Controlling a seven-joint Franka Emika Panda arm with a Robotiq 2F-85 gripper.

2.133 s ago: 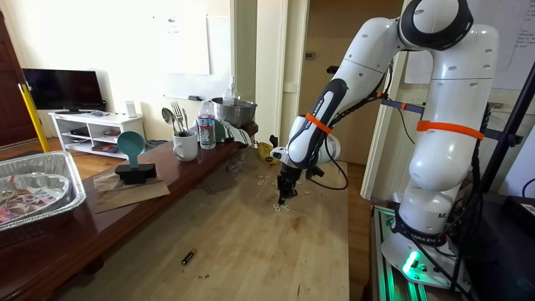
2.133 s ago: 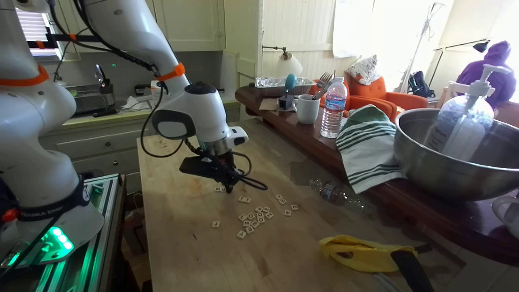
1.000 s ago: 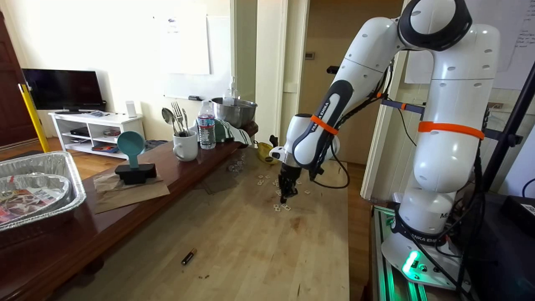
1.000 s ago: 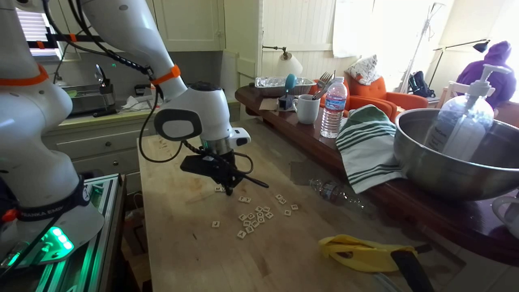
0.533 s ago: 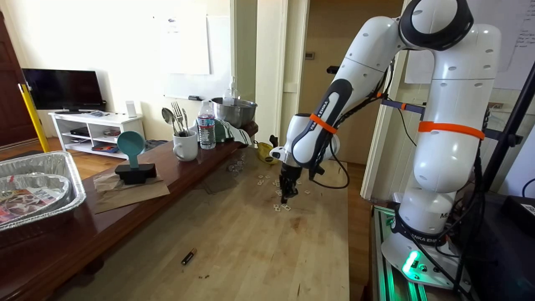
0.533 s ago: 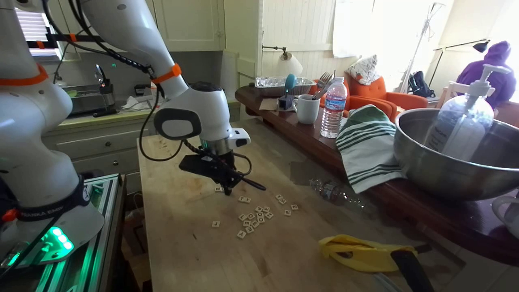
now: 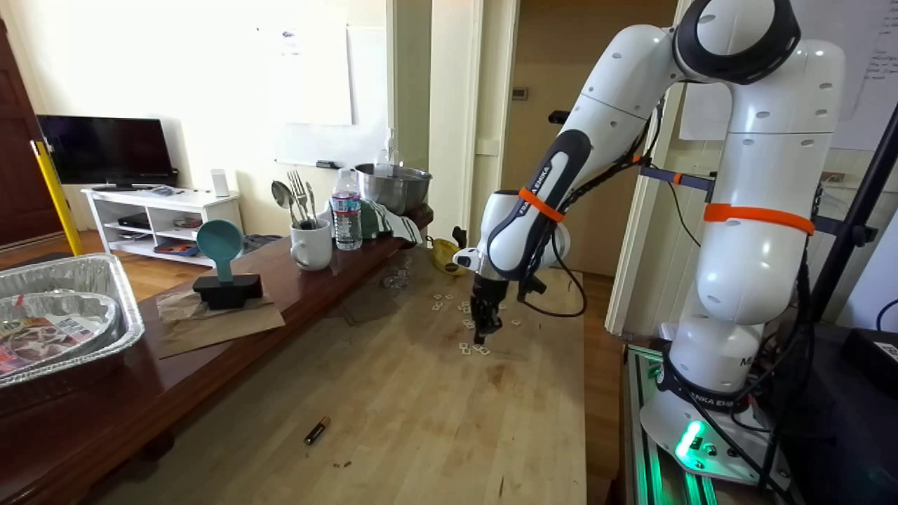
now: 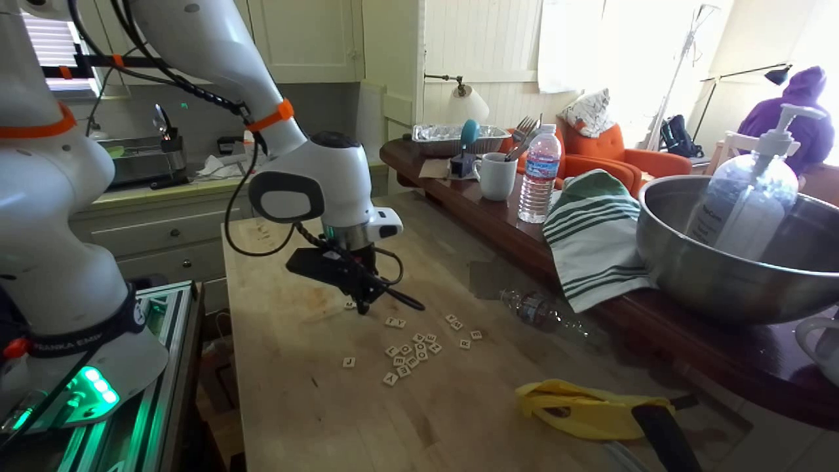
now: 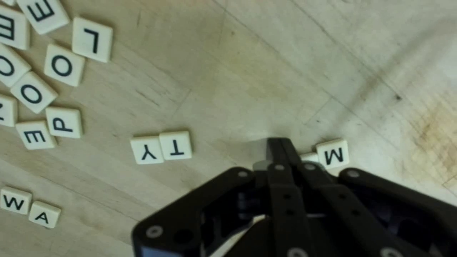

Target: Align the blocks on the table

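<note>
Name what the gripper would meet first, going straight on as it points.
Most likely the table, beside the partly hidden tile next to the M tile; depth beneath the gripper is unclear.

- Letter blocks [image 8: 399, 361] lie on the table [image 8: 328, 419].
- In the wrist view, the gripper [image 9: 279, 140] stands between the T block [image 9: 175, 145], left, and the nearer M block [image 9: 332, 153], right.
- The Y block [image 9: 146, 150] touches T's left side.
- The cluster of blocks [image 9: 33, 92] lies farther left.
- In both exterior views, the mug [image 8: 496, 178] stands left of the water bottle [image 8: 539, 177] on the counter [image 7: 147, 386].
- In an exterior view, the towel [image 8: 590, 249] hangs over the counter's edge, between water bottle and bowl [image 8: 734, 288].
- The pump bottle [image 8: 754, 203] stands in the bowl.
</note>
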